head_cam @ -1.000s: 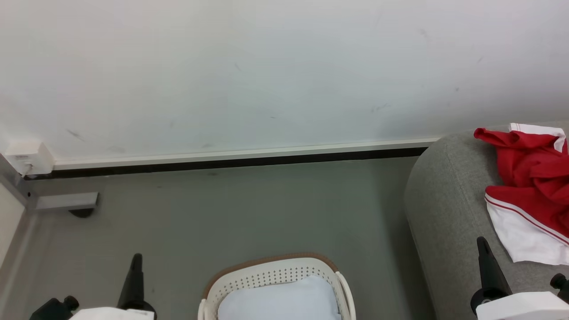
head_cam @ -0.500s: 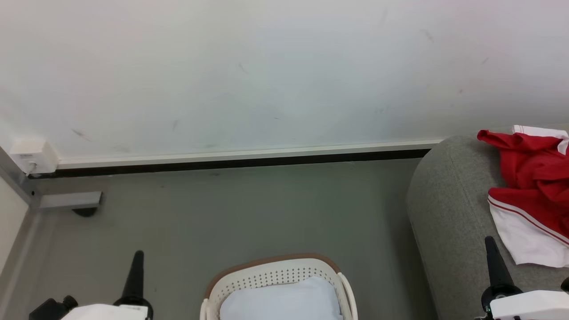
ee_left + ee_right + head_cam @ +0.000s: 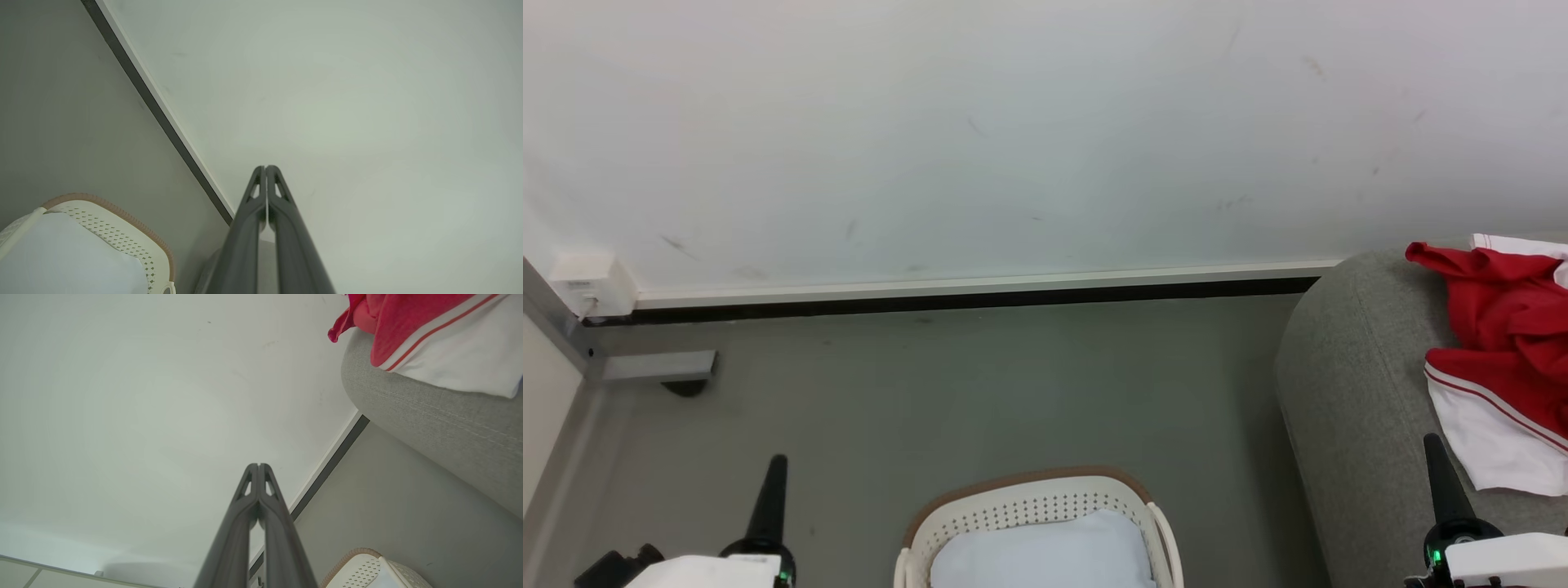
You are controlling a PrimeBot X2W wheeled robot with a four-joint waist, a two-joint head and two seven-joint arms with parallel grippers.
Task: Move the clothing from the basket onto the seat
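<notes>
1. The clothing [image 3: 1499,327] lay in a red-and-white heap on the seat [image 3: 1347,384], at the head view's right edge. A white panel was spread toward the front.
2. The basket [image 3: 1029,508] stood on the floor [image 3: 972,392], apart from the seat. What showed of its inside was the pale blue pad [image 3: 1045,549], with no red fabric on it. Its near end was cut off by the frame.
3. The right gripper [image 3: 1433,447] showed against the seat, near the white panel but not touching it. Its jaws were pressed together on nothing, and the right wrist view had them pointing at the wall [image 3: 1013,122].
4. The left gripper [image 3: 777,467] hung over the floor to the left of the basket, its jaws likewise together and empty.
5. Over the last second the whole scene had drifted slightly across the head view. That was the camera moving, not the things. The heap had kept its shape and both pairs of jaws had stayed closed.
6. Nothing was being carried, so the transfer looked finished or very nearly so. Only the basket's hidden near end was left to check.
</notes>
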